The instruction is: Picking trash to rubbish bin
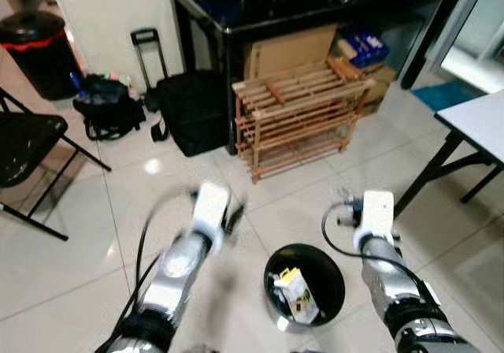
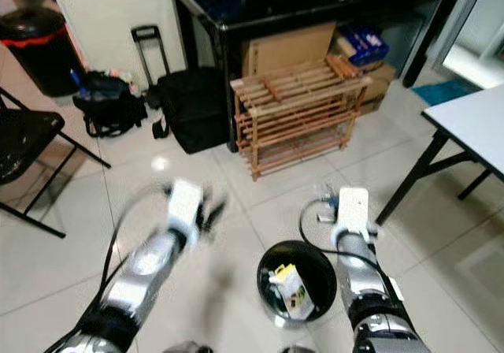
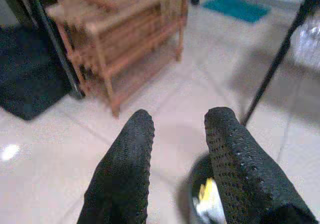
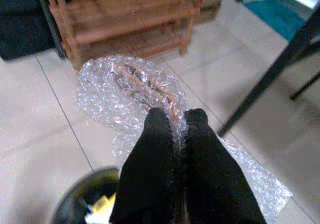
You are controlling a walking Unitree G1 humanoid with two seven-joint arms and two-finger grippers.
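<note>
Bubble wrap (image 4: 131, 91), one crinkly clear sheet, sits pinched in the right gripper (image 4: 175, 121) beside one round black bin (image 1: 305, 284); left gripper (image 3: 177, 121) fingers apart.

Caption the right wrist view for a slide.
Right gripper pinches crumpled bubble wrap beside the black bin.

Two bins (image 1: 316, 268), one bubble wrap (image 4: 131, 91), one wooden rack (image 1: 299, 117), two bags (image 1: 106, 105), one chair (image 1: 27, 144), two tables (image 1: 480, 120).
</note>
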